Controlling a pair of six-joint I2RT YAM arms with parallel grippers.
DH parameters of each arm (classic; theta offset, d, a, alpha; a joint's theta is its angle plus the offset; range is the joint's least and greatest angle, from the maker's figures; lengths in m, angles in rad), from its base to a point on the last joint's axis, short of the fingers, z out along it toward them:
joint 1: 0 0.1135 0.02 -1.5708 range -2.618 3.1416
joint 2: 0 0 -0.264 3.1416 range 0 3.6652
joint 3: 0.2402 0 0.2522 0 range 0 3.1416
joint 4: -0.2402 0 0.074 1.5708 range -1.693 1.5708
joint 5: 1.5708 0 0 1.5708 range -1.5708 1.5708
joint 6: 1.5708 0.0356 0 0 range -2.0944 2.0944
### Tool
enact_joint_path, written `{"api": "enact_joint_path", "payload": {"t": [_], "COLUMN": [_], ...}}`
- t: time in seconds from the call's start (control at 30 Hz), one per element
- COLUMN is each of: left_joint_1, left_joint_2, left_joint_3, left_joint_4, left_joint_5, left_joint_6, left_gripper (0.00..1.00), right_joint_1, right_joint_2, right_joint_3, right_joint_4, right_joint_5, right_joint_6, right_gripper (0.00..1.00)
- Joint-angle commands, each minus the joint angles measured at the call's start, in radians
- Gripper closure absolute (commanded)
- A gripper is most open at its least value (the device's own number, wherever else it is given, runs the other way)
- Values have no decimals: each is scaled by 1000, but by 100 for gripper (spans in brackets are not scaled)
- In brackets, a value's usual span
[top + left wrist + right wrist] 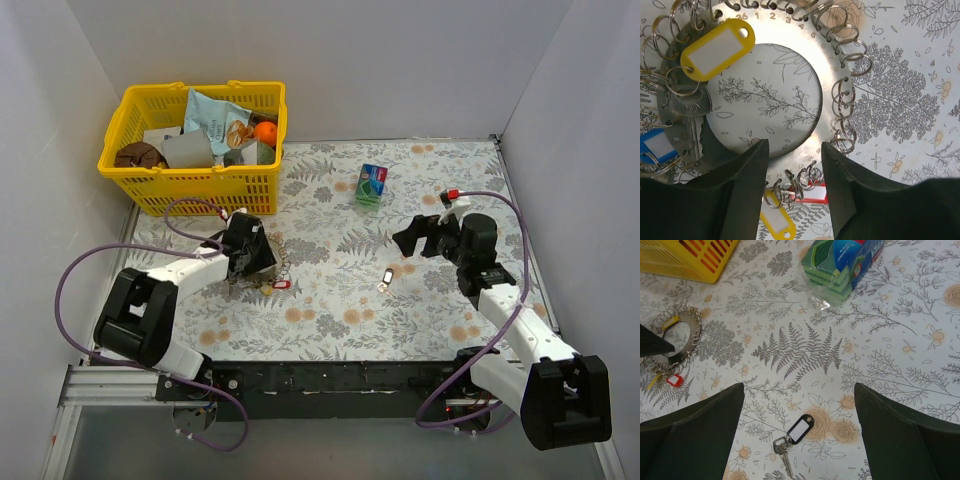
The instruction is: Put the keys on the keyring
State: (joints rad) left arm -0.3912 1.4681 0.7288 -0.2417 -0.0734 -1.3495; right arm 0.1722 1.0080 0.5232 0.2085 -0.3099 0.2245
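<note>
The keyring (832, 65), a flat silvery disc with an open centre and small split rings around its rim, lies on the floral cloth. It carries keys with a yellow tag (717, 47), a blue tag (655, 147), a red tag (816, 193) and a second yellow tag (777, 222). My left gripper (794, 145) hangs over its near rim, jaws half-narrowed around a few split rings. One loose key (782, 447) with a black-rimmed white tag (800, 429) lies apart, also visible as the loose key (386, 278). Directly above it, my right gripper (799, 386) is wide open and empty.
A yellow basket (195, 182) full of items stands at the back left. A green and blue packet (371, 184) lies mid-back. White walls close in the table on three sides. The keyring (694, 335) shows far left in the right wrist view.
</note>
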Motion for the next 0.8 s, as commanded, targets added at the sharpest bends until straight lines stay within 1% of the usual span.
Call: {"api": "enact_joint_path", "payload": {"t": [0.0,0.2,0.4,0.53,0.77], "left_joint_1": [-17,-60,-126,-159,-247], "left_joint_2": [34,109,115,127,199], "left_joint_3": [34,41,4,-6,60], "left_joint_4": [28,35,62,87,119], "left_joint_5": [-55,-54,-19,7,35], "left_joint_6": [10,-3,-49,-106,-154], "left_gripper": [54,55,56,56,56], "right_joint_1": [3,4,3,4,4], "right_joint_2": [7,26,26,33,57], "right_joint_3": [-9,-3,4,6,20], "right_joint_4": [28,31,23,26,23], "right_joint_5": [-34,-46,-46,-52,-72], "right_joint_6": [-2,1,3,7,12], "right_gripper": [2,2,2,2,2]}}
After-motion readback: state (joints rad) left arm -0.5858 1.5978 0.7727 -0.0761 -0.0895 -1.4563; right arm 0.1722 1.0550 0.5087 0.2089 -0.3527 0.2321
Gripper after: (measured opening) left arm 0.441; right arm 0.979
